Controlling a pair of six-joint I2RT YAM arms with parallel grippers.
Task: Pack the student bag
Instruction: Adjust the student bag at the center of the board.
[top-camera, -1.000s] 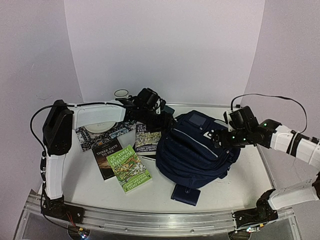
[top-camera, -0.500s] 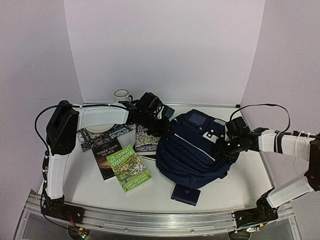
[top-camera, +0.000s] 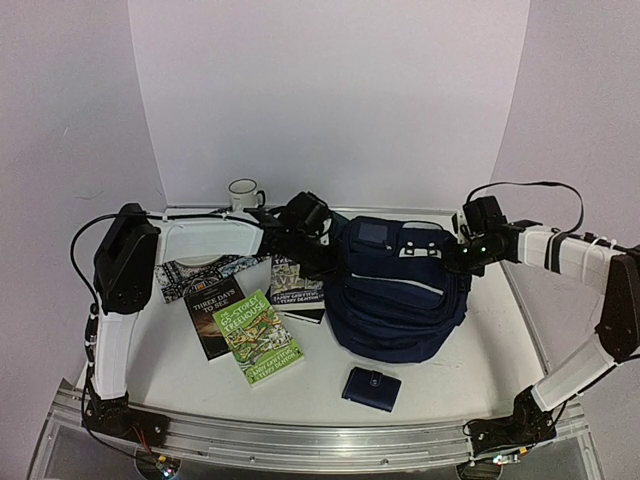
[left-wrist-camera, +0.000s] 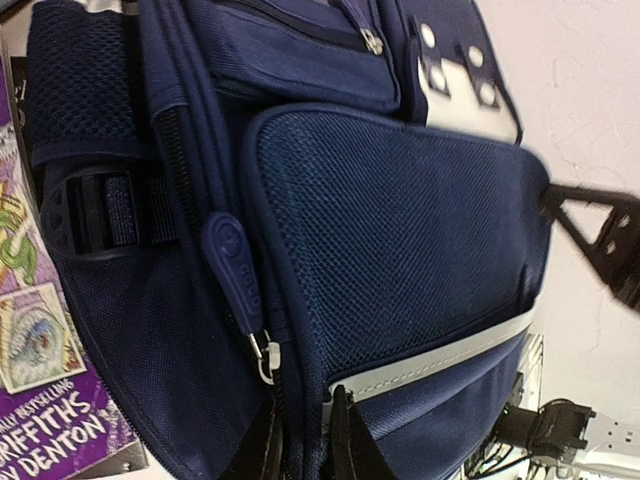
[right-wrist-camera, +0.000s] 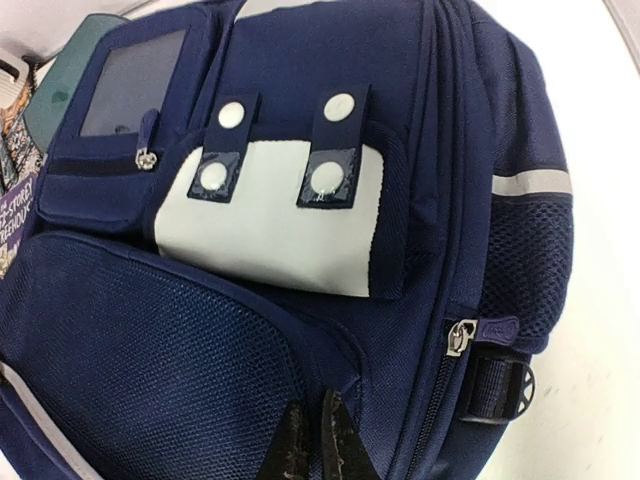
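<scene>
The student bag (top-camera: 400, 300), a large navy backpack with a thin white stripe, stands in the middle of the table with its front pockets facing the camera. My left gripper (top-camera: 323, 257) is at its left side. In the left wrist view the left gripper (left-wrist-camera: 305, 442) is shut on a fold of the bag (left-wrist-camera: 400, 220) just under the stripe, beside a zipper pull (left-wrist-camera: 235, 270). My right gripper (top-camera: 463, 262) is at the bag's upper right side. In the right wrist view the right gripper (right-wrist-camera: 318, 440) pinches puckered fabric of the bag (right-wrist-camera: 150, 340) beside the mesh pocket.
A small navy wallet (top-camera: 371, 388) lies in front of the bag. A green book (top-camera: 258, 337), a dark book (top-camera: 212, 312) and a purple book (top-camera: 297, 285) lie to the left. A white mug (top-camera: 243, 192) stands at the back. A teal plate (right-wrist-camera: 62, 98) shows behind the bag.
Both grippers have shut on the bag's sides. The bag has been turned and drawn back toward the wall, off the wallet. The right arm has swung back and up.
</scene>
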